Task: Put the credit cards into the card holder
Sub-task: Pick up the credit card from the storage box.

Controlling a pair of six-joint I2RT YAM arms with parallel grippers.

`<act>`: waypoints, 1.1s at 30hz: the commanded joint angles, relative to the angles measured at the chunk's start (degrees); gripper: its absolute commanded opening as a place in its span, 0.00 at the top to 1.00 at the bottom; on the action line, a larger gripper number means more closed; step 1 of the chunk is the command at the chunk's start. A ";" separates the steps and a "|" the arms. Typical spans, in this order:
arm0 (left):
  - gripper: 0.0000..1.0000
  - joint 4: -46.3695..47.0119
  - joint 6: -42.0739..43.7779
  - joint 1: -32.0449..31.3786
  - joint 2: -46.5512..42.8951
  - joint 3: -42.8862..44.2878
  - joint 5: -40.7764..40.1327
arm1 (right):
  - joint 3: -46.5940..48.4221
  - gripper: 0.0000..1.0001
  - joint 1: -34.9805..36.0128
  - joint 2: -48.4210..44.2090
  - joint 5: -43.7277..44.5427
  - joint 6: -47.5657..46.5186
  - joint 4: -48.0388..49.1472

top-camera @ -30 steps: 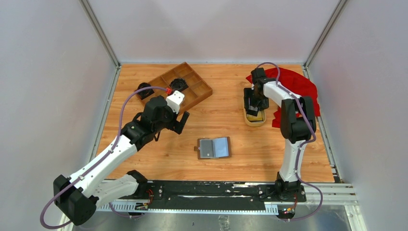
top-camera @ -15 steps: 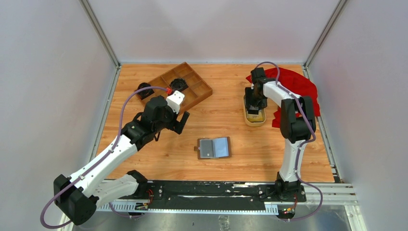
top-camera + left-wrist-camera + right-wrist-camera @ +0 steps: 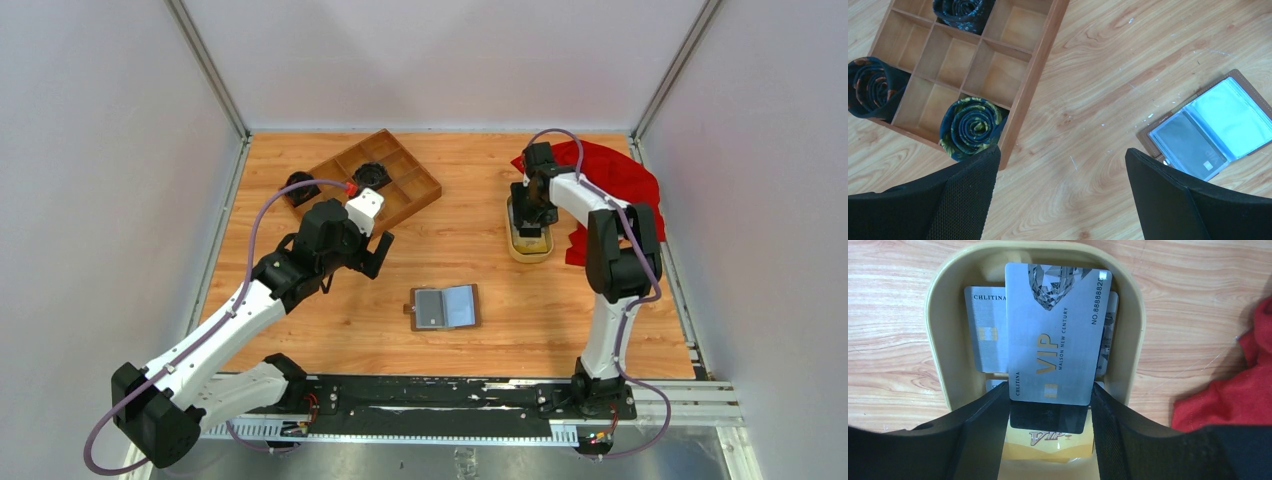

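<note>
The card holder (image 3: 445,307) lies open on the table, grey-blue pockets up, and also shows in the left wrist view (image 3: 1208,130). Several credit cards lie in the oval yellow dish (image 3: 935,340). My right gripper (image 3: 1050,390) is down in the dish (image 3: 529,247), shut on the long side edges of a silver VIP credit card (image 3: 1053,330), which stands above the others. Under it lie another silver card (image 3: 983,335) and a black-and-gold card (image 3: 1048,437). My left gripper (image 3: 1062,152) hangs open over bare wood, left of the card holder, holding nothing.
A wooden compartment tray (image 3: 415,190) holding rolled dark ties (image 3: 970,125) sits at the back left. Another rolled tie (image 3: 298,188) lies in a corner of the tray. A red cloth (image 3: 610,175) is bunched at the back right, close to the dish.
The right gripper's jaws have narrowed onto the silver card's edges in the dish. The left arm has not moved.
</note>
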 commanded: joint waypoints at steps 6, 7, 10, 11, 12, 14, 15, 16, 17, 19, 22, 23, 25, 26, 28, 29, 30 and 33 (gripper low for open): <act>0.00 0.27 0.82 0.28 0.37 0.09 -0.11 | -2.52 0.49 0.06 -5.26 -0.42 -1.87 1.40; 0.00 0.21 0.72 0.32 0.38 0.10 -0.11 | -2.83 0.49 -0.05 -5.66 -1.16 -1.96 1.60; 0.00 0.27 0.65 0.34 0.48 0.14 0.02 | -3.84 0.50 -0.50 -6.73 -3.87 -2.38 2.17; 0.00 0.32 0.51 0.32 0.51 0.16 0.29 | -4.10 0.50 -0.68 -7.03 -5.56 -2.59 2.43; 0.00 0.35 0.36 0.31 0.39 0.16 0.82 | -4.49 0.50 -0.82 -7.31 -6.76 -2.90 2.69; 0.00 1.06 -0.42 0.33 0.35 0.20 2.47 | -5.04 0.52 -1.12 -7.75 -8.65 -3.84 3.29; 0.00 1.47 -1.15 0.33 0.48 0.39 3.76 | -5.25 0.52 -1.26 -7.88 -9.49 -4.43 3.61; 0.00 1.98 -2.53 0.28 0.83 0.79 5.41 | -5.55 0.52 -1.41 -8.13 -10.41 -5.06 3.96; 0.00 3.12 -4.68 0.30 1.35 1.30 7.75 | -5.78 0.52 -1.63 -8.28 -11.59 -5.72 4.31; 0.00 7.05 -9.83 0.28 2.82 1.96 14.18 | -6.18 0.52 -2.23 -8.65 -13.60 -6.68 4.85; 0.00 17.36 -20.92 0.35 7.62 1.66 23.15 | -6.72 0.54 -3.59 -9.03 -17.22 -7.38 5.42; 0.00 22.19 -24.15 0.28 9.68 1.82 24.65 | -6.97 0.55 -4.04 -9.23 -18.14 -8.63 5.68; 0.00 26.49 -29.02 0.32 14.79 3.86 26.30 | -7.44 0.56 -4.74 -9.57 -19.61 -9.55 6.29; 0.02 26.99 -30.54 0.33 18.01 6.00 27.00 | -7.70 0.56 -5.12 -9.95 -20.44 -9.70 6.76; 0.03 27.71 -32.99 0.32 23.95 11.20 27.97 | -8.28 0.56 -5.61 -10.39 -21.54 -10.04 7.53; 0.04 28.42 -34.38 0.29 26.85 13.06 28.32 | -8.39 0.56 -5.66 -10.61 -21.83 -10.45 7.83; 0.04 29.50 -35.71 0.30 29.34 14.67 28.87 | -8.48 0.56 -5.66 -10.75 -22.12 -10.71 7.94; 0.06 31.47 -39.41 0.32 37.18 20.19 30.38 | -8.79 0.56 -5.74 -11.43 -23.40 -11.18 8.37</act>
